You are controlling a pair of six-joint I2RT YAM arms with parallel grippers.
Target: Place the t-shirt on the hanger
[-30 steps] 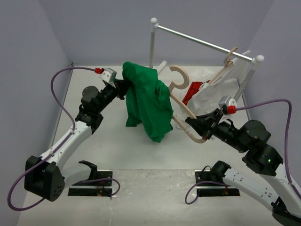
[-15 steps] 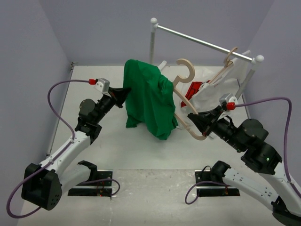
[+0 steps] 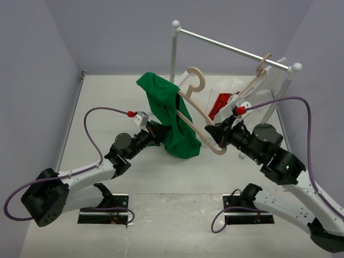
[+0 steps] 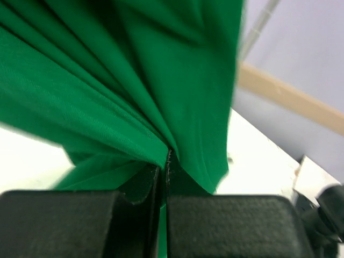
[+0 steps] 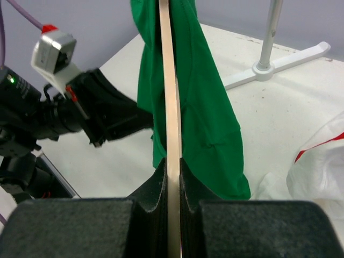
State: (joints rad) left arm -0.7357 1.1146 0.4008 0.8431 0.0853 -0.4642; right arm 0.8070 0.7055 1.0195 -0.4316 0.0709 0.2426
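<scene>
The green t-shirt [image 3: 171,115] hangs over the left arm of the light tan wooden hanger [image 3: 194,110], held above the table with its hook [image 3: 196,77] up. My right gripper [image 3: 213,134] is shut on the hanger's lower right end. In the right wrist view the hanger's bar [image 5: 167,102] runs straight up from my shut gripper [image 5: 173,169], the t-shirt [image 5: 207,118] draped round it. My left gripper [image 3: 159,132] is shut on the t-shirt's lower edge. The left wrist view shows folds of green cloth [image 4: 134,86] pinched at the gripper [image 4: 164,164].
A clothes rack with a metal rail [image 3: 231,49] stands at the back right. A second hanger with a white garment [image 3: 257,94] hangs on it. A red and white bag [image 3: 221,102] lies below. The rack's foot [image 5: 290,58] shows behind the t-shirt.
My left gripper has come down and toward the middle, pulling the t-shirt's lower edge. My right gripper has moved the hanger left, further into the t-shirt.
</scene>
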